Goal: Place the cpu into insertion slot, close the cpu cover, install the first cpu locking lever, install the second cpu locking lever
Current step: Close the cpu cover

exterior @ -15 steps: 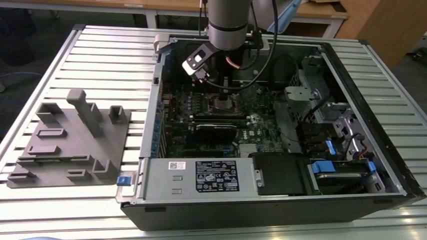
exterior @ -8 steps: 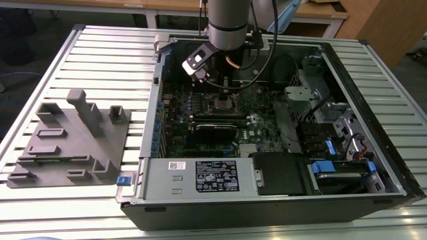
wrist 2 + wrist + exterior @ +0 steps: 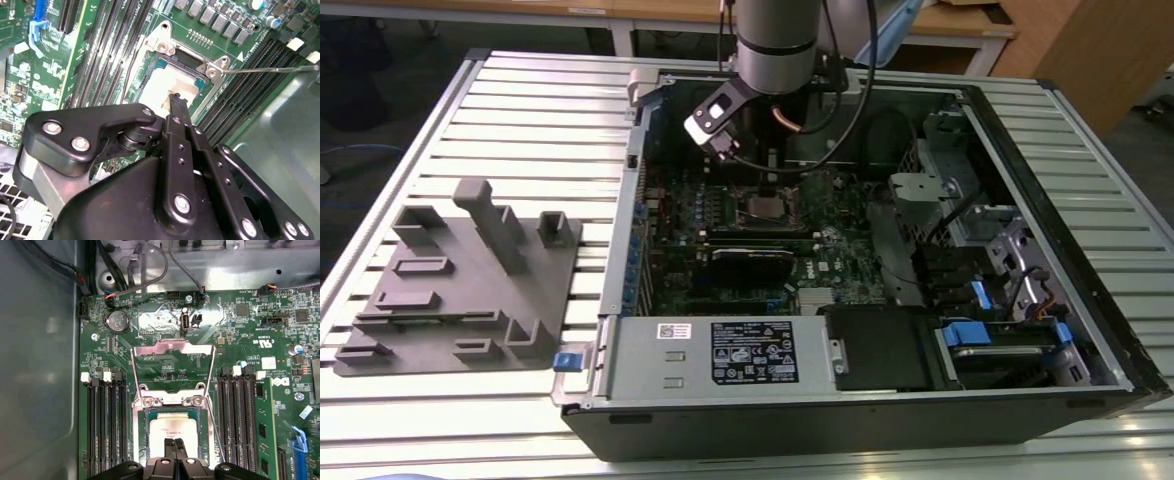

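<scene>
The cpu (image 3: 172,426), a flat square chip with a silvery top, lies in the insertion slot (image 3: 145,440) on the green motherboard; the second wrist view also shows the cpu (image 3: 162,86). The cpu cover (image 3: 170,344), a thin metal frame, is swung open away from the socket on its hinge. A thin wire locking lever (image 3: 214,430) runs beside the socket, and the locking lever (image 3: 270,69) sticks out sideways unlatched. My gripper (image 3: 175,444) hovers right over the chip's near edge with its fingers together, holding nothing. In the exterior view the gripper (image 3: 771,182) hangs just above the slot (image 3: 766,208).
The open computer case (image 3: 1014,130) walls in the board on all sides. Memory slots (image 3: 102,425) flank the socket on both sides. A power supply (image 3: 747,350) sits at the front. Cables (image 3: 150,270) run along the back wall. A grey fixture (image 3: 467,270) stands on the table at the exterior view's left.
</scene>
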Available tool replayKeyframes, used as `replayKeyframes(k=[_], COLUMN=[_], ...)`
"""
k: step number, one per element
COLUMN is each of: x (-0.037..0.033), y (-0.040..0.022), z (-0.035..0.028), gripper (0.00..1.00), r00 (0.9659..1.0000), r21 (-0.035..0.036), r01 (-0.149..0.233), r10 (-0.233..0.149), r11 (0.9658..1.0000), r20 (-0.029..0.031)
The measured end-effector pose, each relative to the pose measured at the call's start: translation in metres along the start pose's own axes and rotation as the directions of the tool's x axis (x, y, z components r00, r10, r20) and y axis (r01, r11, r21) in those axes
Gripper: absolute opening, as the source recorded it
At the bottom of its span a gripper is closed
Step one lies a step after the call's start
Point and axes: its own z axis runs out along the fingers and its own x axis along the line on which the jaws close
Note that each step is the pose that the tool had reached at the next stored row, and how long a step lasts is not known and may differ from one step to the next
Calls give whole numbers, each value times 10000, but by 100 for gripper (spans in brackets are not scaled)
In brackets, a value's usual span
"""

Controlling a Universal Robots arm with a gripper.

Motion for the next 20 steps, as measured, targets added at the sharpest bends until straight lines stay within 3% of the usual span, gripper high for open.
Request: replayKeyframes(k=[20], x=[1], y=[8], z=[-61], gripper=[11], r00=[10000], r21=[-2], r01=[0], r10=[0], r11=[10000], r20=[2])
